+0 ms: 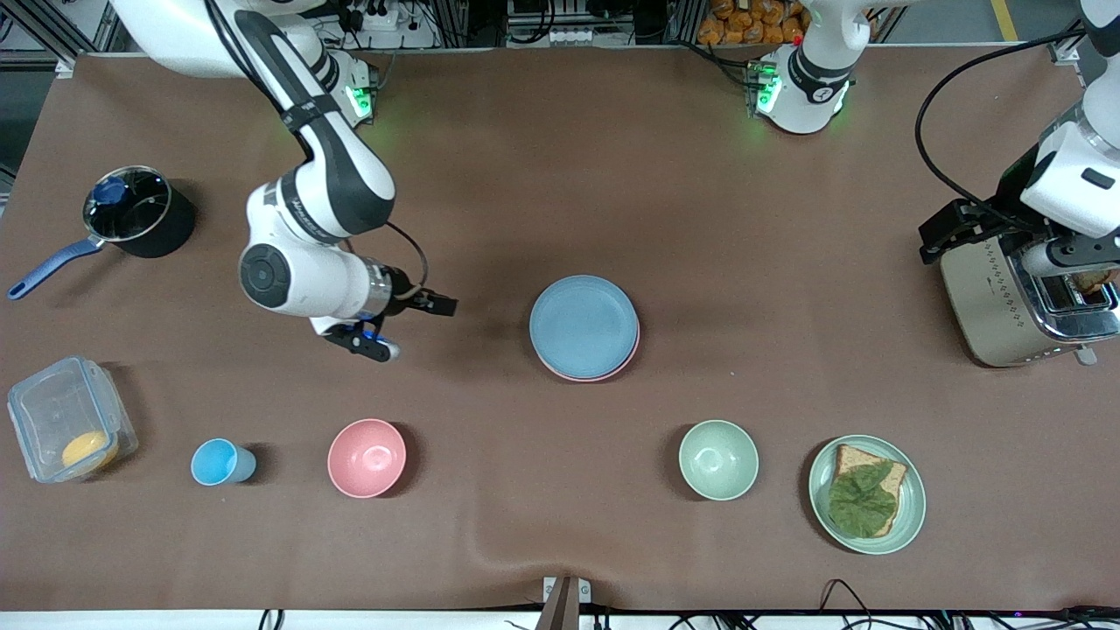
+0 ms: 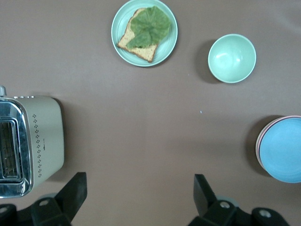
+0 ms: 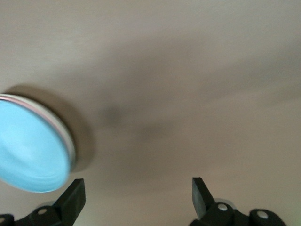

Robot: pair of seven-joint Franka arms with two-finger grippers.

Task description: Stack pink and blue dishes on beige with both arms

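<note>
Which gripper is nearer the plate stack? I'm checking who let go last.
Right. The right gripper hangs open beside the blue plate stack, toward the right arm's end; the left gripper is open up by the toaster.

Brown cloth on the table (image 1: 560,175). Light blue plate (image 1: 584,325) on top of the stack, pink plate (image 1: 632,352) showing only as a thin rim under it. Pink bowl (image 1: 367,458), small blue cup (image 1: 220,462), pale green bowl (image 1: 718,459). Pale green plate (image 1: 910,507) with brown toast (image 1: 888,477) and dark green leaf (image 1: 859,500). Black pot (image 1: 140,213) (blue handle). Cream toaster (image 1: 989,302), dotted diamond pattern.
</note>
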